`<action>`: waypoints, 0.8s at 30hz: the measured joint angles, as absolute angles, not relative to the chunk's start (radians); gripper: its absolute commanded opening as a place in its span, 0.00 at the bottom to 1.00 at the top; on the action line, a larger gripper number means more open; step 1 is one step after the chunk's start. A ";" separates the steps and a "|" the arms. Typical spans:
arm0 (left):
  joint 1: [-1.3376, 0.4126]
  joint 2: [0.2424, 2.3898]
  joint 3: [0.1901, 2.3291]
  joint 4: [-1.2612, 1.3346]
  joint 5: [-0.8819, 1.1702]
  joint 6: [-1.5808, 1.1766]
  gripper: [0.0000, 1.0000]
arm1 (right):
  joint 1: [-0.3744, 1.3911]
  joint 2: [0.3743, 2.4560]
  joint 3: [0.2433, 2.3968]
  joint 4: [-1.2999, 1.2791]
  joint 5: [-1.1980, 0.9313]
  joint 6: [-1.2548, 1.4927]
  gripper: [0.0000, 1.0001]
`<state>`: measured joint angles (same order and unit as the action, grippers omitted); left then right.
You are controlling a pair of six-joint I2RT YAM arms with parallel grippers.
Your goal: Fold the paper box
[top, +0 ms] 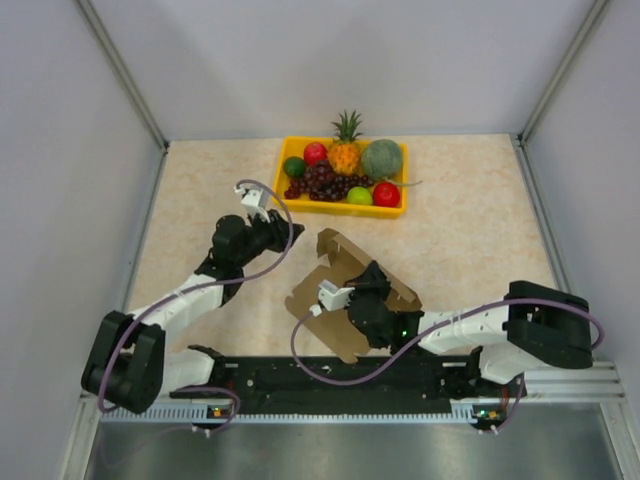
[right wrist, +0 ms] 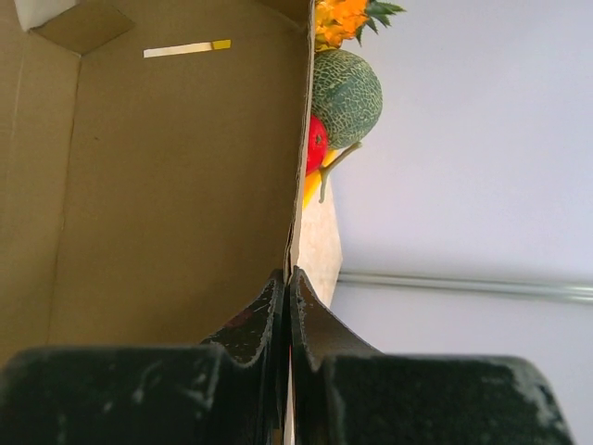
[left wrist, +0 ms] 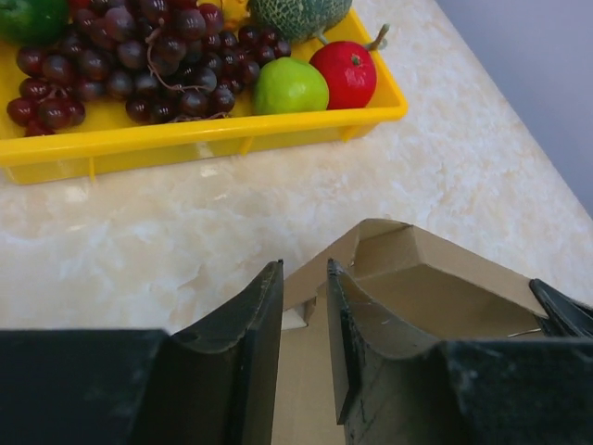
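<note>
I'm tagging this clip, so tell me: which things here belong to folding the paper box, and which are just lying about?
In the job:
plain brown cardboard box blank, partly folded up
right gripper, shut on one wall's edge
left gripper, open, near a raised flap

Lying about:
yellow plastic tray
in it: pineapple, green melon, dark grapes

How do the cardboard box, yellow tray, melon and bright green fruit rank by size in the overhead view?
First the cardboard box and the yellow tray, too alike to rank; then the melon; last the bright green fruit.
</note>
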<state>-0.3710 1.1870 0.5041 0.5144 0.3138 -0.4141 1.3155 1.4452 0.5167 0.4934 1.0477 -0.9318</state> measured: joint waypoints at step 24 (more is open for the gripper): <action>-0.366 1.851 0.762 0.862 0.775 -0.418 0.14 | 1.320 1.343 0.469 0.475 0.942 -0.913 0.00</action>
<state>-0.3664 1.8515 0.7616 0.8616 0.7750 -0.4175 1.3197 1.3426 0.4694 0.4747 0.9417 -0.9127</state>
